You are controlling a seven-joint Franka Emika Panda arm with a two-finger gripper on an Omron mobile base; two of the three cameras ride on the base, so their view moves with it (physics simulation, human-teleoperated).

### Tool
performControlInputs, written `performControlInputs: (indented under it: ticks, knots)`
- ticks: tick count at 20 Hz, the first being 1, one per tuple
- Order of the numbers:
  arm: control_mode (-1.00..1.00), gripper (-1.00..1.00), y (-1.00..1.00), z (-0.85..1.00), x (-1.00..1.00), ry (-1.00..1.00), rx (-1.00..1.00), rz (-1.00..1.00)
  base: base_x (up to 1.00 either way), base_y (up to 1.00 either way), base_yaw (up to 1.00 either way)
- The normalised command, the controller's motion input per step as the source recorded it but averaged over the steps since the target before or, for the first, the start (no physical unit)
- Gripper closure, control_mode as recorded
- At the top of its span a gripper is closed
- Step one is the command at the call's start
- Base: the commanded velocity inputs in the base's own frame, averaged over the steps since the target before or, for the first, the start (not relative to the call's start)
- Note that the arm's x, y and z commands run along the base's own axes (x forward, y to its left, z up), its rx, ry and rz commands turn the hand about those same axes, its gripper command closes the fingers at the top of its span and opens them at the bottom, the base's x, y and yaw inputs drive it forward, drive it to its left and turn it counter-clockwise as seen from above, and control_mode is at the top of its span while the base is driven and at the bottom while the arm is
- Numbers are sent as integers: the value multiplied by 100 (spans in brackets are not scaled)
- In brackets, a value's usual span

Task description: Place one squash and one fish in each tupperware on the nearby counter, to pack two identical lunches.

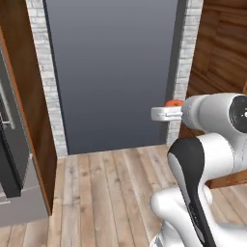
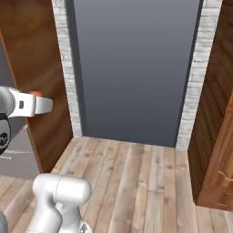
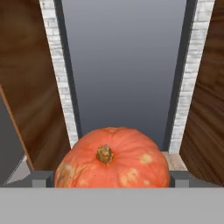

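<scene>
Wood-plank floor [image 2: 136, 182], grey doorway [image 3: 124, 65] at 12 o'clock — no counter in view. Gripper [image 3: 111, 178] clamps squash [image 3: 114, 158] between wide-set jaws. Step: carrying. Next, likely — base must reach a tupperware before release.

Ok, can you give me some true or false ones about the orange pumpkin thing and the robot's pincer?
1. The squash sits between the fingers of the pincer. True.
2. The squash is green. False: it is orange, with pale patches and a brown stem on top.
3. The floor is made of wooden planks. True.
4. The robot is facing a sink full of water. False: it faces a plain grey panel framed by white brick strips.
5. The squash rests on the floor. False: in the base views it is up in the air at the pincer, well above the planks.
</scene>
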Motion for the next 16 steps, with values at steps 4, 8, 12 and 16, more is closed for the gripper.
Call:
performControlInputs:
  ticks: [4, 8, 12, 16]
  knots:
    - [100, 100, 0, 0, 0, 0, 0, 0, 0, -56, 22]
    - [100, 100, 0, 0, 0, 0, 0, 0, 0, -36, 27]
    - [100, 100, 0, 0, 0, 0, 0, 0, -6, -17, 33]
    - [100, 100, 0, 0, 0, 0, 0, 0, -4, -28, 41]
